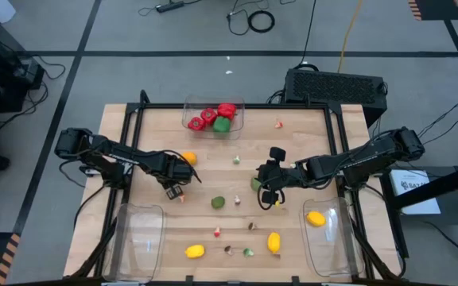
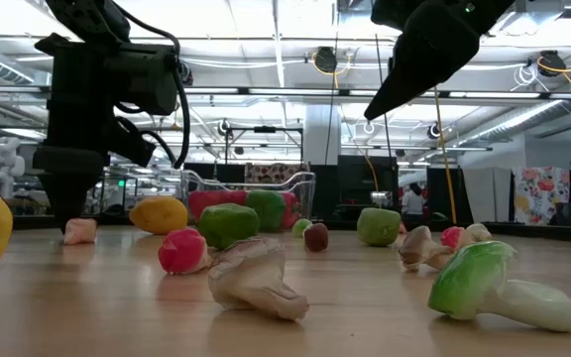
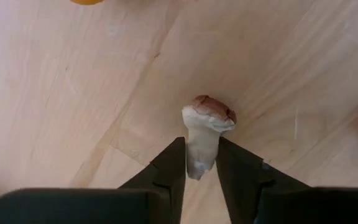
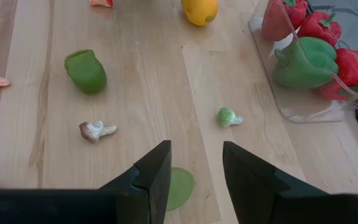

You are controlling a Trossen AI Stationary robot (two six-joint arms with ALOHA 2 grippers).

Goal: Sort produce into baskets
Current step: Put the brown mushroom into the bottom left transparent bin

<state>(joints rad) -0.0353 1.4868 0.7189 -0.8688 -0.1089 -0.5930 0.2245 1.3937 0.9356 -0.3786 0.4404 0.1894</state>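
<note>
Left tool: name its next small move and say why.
Probably finish closing, then lift. The left tool has its fingers either side of the small mushroom's stem on the table, with thin gaps, so the grip looks incomplete.

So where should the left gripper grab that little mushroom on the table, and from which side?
By the stem, from straight above. The mushroom lies flat on the table, and its pale stem is narrower than the brown cap, so it fits between the fingers. The left gripper is already placed that way, one finger either side.
</note>
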